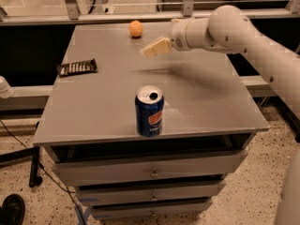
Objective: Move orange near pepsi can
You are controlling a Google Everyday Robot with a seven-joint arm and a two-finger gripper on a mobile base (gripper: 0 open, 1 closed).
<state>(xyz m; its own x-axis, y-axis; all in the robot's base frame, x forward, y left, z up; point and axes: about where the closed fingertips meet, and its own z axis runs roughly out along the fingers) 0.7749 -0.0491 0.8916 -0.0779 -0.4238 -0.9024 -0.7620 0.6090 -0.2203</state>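
Your end effector (157, 47) hangs above the far half of the worktop (206, 111), on the arm (248, 36) that reaches in from the right of the view. It points left toward the orange (136, 28), near it but not touching. You can't tell from this view how far open it is, and nothing shows in its hold.

The orange sits on the worktop by the far edge, a little left of centre. The can (149, 111) stands upright near the front edge, about centre, silver top showing, logo toward the camera. Orange and can are well apart, and the end effector is much closer to the orange.

A dark bar (77, 67) lies flat near the left edge. Drawers (150, 165) stack under the worktop.
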